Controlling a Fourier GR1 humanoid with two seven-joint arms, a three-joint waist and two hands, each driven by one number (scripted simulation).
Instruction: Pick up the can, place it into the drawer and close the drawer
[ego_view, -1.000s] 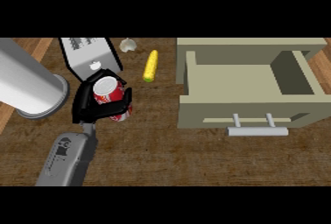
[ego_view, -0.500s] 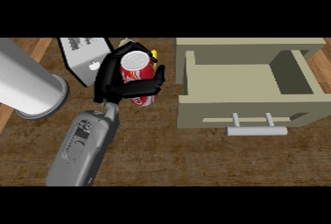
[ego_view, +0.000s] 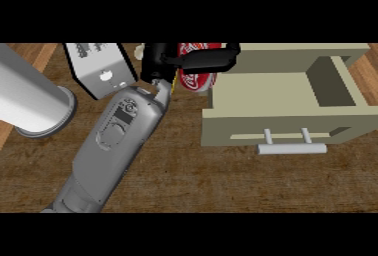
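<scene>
Moved: can (ego_view: 196, 79) carried right, now beside the drawer (ego_view: 244, 126) rim.
Left hand (ego_view: 164, 61): fingers curled round can.
Drawer: open on surface (ego_view: 221, 180).

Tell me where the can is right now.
Head view, top centre: the can is in the robot hand, just left of the open drawer.

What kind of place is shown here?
Probably a kitchen counter: a wooden top holds an open drawer and a white toaster-like appliance, with a red can beside them.
</scene>
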